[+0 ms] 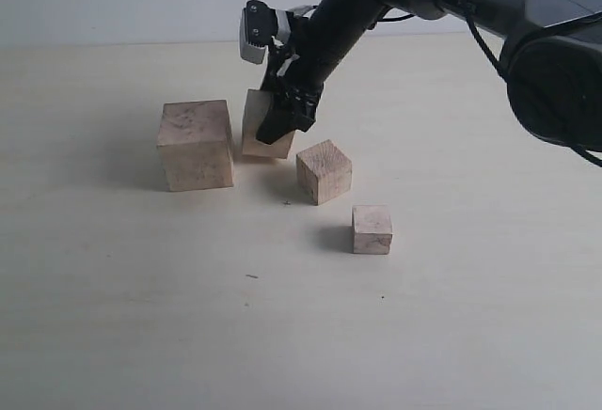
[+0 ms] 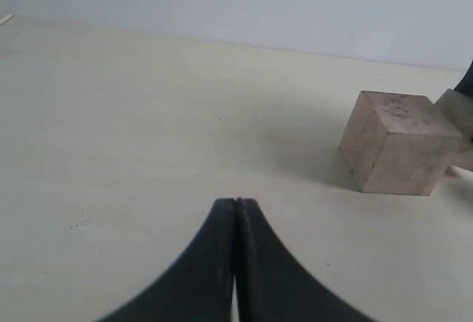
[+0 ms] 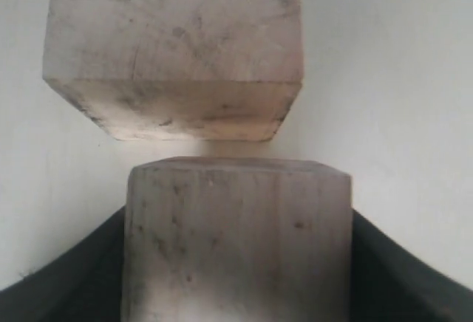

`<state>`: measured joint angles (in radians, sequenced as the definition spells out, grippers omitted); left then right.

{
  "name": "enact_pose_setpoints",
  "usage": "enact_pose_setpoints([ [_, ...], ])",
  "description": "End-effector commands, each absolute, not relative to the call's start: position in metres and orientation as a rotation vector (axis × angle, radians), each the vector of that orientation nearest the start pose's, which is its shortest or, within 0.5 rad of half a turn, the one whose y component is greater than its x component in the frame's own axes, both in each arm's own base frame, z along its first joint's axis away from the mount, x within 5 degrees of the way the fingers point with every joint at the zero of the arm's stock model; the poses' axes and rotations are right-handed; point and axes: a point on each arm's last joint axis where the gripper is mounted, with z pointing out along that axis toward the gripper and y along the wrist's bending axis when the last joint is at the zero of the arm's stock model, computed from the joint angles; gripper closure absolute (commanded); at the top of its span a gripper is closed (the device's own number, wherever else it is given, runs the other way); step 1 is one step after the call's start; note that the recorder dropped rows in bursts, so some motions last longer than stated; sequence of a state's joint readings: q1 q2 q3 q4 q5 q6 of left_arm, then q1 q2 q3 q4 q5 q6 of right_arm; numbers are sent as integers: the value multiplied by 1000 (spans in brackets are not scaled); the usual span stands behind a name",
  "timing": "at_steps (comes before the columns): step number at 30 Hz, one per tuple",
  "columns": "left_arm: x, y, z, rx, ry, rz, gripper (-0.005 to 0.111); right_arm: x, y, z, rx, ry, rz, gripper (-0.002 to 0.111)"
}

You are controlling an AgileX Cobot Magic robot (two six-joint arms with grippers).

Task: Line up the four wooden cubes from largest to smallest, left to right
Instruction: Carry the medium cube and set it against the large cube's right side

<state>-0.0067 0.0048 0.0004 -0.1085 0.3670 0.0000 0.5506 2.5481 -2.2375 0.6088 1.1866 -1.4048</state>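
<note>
Four pale wooden cubes show in the exterior view. The largest cube (image 1: 195, 144) (image 2: 395, 142) (image 3: 174, 49) stands at the left. Just to its right is the second-largest cube (image 1: 256, 123) (image 3: 236, 233) (image 2: 458, 111), slightly tilted and low over the table, with my right gripper (image 1: 282, 120) (image 3: 236, 263) shut on it, one black finger on each side. The third cube (image 1: 324, 171) and the smallest cube (image 1: 372, 229) sit further right and nearer the front. My left gripper (image 2: 236, 202) is shut and empty over bare table, away from the cubes.
The pale table (image 1: 141, 316) stretches wide in front and to the left. My right arm (image 1: 489, 6) reaches in from the upper right, above the table behind the cubes. A light wall runs along the table's far edge.
</note>
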Motion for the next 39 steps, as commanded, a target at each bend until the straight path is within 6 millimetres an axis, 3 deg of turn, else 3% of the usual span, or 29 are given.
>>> enact_pose_setpoints([
  [1,53,-4,181,-57,1844,-115,107,418,315,142,-2079,1689,701,108],
  [9,53,-4,181,-57,1844,-115,107,416,316,141,-2095,1685,698,108],
  [15,53,-4,181,-57,1844,-115,107,403,331,139,-2160,1648,678,108],
  [20,53,-4,181,-57,1844,-115,107,402,334,134,-2170,1758,560,108],
  [29,53,-4,181,-57,1844,-115,107,399,336,135,-2139,1787,617,107],
  [34,53,-4,181,-57,1844,-115,107,399,335,135,-2135,1806,626,93],
  [39,53,-4,181,-57,1844,-115,107,399,335,135,-2132,1806,630,64],
])
